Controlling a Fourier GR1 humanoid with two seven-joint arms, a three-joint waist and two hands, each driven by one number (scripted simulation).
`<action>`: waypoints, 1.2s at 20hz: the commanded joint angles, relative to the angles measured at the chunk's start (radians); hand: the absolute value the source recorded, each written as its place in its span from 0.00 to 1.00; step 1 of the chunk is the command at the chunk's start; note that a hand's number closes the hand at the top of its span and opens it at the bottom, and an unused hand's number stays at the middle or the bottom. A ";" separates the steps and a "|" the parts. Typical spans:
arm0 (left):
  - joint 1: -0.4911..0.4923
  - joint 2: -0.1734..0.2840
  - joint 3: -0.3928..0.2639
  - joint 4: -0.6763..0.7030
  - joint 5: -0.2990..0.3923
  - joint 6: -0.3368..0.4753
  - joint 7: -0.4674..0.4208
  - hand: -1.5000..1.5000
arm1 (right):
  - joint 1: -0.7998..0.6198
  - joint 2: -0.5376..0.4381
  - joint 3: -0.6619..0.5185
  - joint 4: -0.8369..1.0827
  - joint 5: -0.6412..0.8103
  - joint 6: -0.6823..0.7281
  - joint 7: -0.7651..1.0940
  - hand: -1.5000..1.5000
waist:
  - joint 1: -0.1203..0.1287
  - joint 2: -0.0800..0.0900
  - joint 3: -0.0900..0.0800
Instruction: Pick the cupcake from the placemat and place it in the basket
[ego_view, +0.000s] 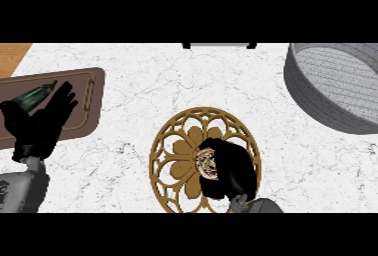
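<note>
In the head view, the right hand (230, 172) lies over the gold openwork placemat (177, 150), its fingers curled round the cupcake (206, 163), which sits near the mat's middle. The grey basket (325, 107) stands well apart at the upper right, cut by the view's edge, with bare marble counter (133, 65) between. The left hand (43, 122) rests open, fingers up, over a brown tray (88, 107) holding a green bottle (33, 96) at the left edge.

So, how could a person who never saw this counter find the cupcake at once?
Look at the round golden openwork placemat in the middle of the white counter. On its right half, the right robot hand curls around the cupcake, the only small speckled round thing there.
</note>
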 joint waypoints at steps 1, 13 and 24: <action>0.045 -0.046 -0.019 -0.007 -0.048 0.020 -0.051 0.50 | 0.000 0.003 -0.028 0.077 0.021 -0.009 -0.078 1.00 | 0.000 0.001 0.000; -0.066 -0.057 -0.031 0.066 -0.046 -0.009 -0.036 0.50 | -0.527 0.007 -0.048 0.555 -0.180 -0.300 0.287 1.00 | 0.054 0.016 0.001; -0.079 -0.049 -0.016 0.056 -0.027 -0.024 -0.004 0.50 | -0.741 0.007 -0.055 0.613 -0.353 -0.663 0.163 1.00 | 0.054 0.009 0.001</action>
